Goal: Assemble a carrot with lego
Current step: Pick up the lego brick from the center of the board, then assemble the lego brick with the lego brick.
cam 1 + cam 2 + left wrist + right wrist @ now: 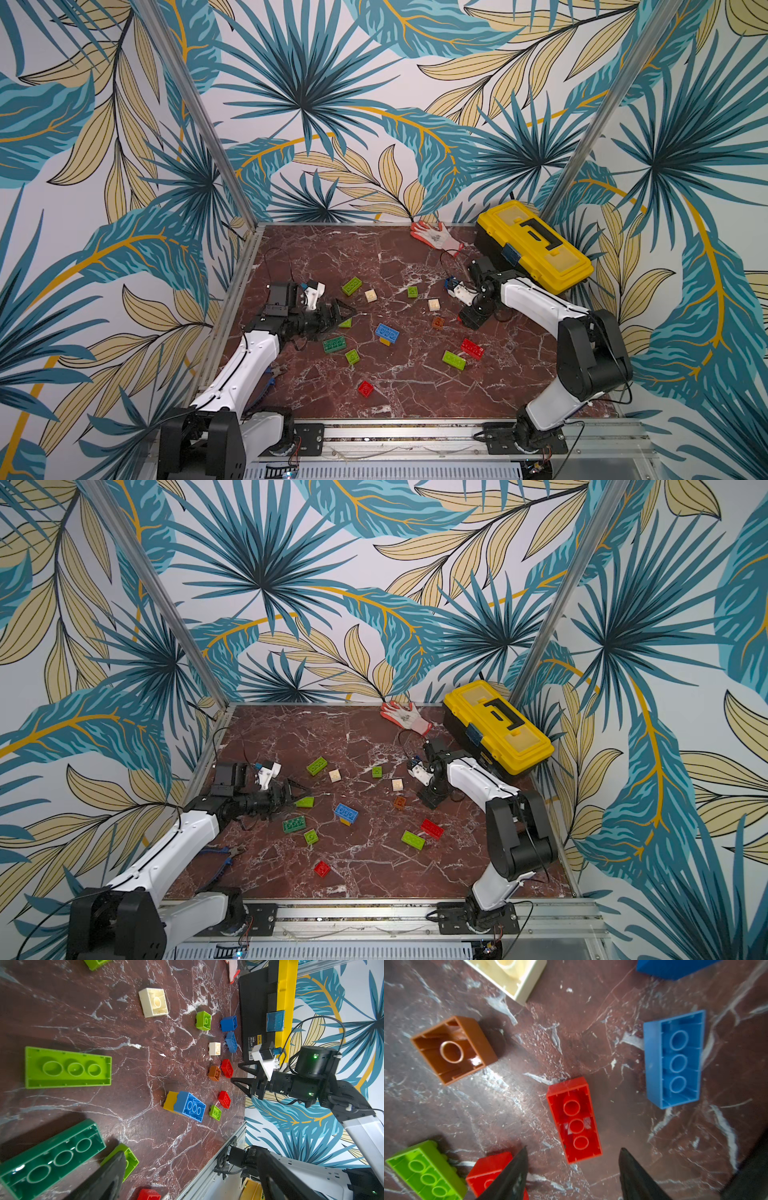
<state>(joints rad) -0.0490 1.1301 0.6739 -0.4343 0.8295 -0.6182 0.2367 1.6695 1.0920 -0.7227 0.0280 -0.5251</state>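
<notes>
The right gripper [574, 1148] pointed down at the marble tabletop [316, 249], its jaws apart and nothing between them gripped. In the right wrist view a red oblong brick [574, 1120] lay underside up. Its near end reached in between the two dark fingertips [517, 1172], with a gap on either side. A blue oblong brick [675, 1059] lay well off to one side of it and an orange square brick [453, 1049] to the other, both upside down too. A second red brick [483, 1169] and a lime oblong brick [425, 1174] sat together by one finger, and that finger partly hid the red one.

The left gripper [345, 318] hung well above the left part of the table, its jaws spread wide and empty. A light-green brick [345, 323] lay on the table well below its fingertips, not touching them. A dark-green oblong brick [334, 345] lay just in front of that one.

Near the middle a blue brick [387, 332] sat on a yellow brick [385, 342], apart from both grippers. A yellow toolbox [534, 245] and a glove [436, 235] occupied the far right corner.
</notes>
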